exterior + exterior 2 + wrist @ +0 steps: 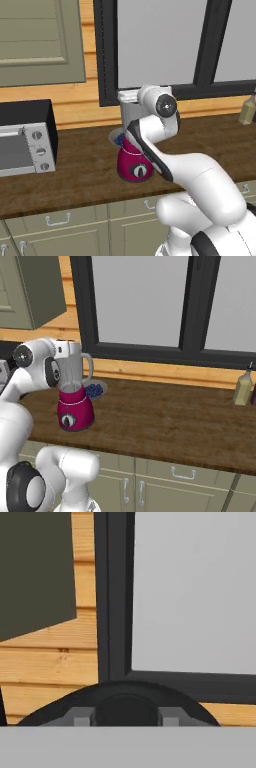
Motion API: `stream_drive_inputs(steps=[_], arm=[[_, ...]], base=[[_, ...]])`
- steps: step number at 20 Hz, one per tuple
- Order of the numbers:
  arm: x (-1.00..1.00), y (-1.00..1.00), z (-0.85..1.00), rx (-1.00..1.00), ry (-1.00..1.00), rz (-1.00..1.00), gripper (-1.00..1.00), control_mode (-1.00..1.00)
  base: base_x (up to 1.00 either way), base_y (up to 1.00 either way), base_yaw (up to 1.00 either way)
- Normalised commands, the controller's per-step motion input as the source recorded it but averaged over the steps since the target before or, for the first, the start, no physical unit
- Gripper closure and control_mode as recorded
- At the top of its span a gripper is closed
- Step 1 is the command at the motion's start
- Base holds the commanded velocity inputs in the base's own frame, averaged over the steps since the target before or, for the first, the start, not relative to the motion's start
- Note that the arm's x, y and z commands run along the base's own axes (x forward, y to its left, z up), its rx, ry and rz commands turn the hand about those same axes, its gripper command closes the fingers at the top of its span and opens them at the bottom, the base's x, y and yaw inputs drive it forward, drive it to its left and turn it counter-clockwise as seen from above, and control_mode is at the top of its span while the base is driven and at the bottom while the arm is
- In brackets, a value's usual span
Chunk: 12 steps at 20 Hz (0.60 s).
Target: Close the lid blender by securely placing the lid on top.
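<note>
Left base view: blender (133, 165) stands on the table (80, 175), magenta base with dark dial facing the camera, jar mostly hidden behind the arm. Toaster oven (25, 142) well to its left.
Right base view: hand sits at the top of the clear jar; plate with blue contents (95, 390) just behind the blender; bottle (243, 388) far right.
Hand view: lid (120, 704) right at the fingertips (80, 716), one either side of its raised centre. Jaws look clamped on the lid.
</note>
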Motion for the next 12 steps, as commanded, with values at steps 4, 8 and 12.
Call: stream_drive_inputs(steps=[4, 8, 12], arm=[[-0.48, 0.01, -0.68, -0.06, -0.11, 0.00, 1.00, -1.00], [-0.36, 0.00, 0.12, -0.01, 0.00, 0.00, 1.00, -1.00], [-0.49, 0.00, 0.85, 0.00, 0.11, 0.00, 1.00, -1.00]], base=[[0.00, 0.00, 0.00], [0.00, 0.00, 0.00], [0.00, 0.00, 0.00]])
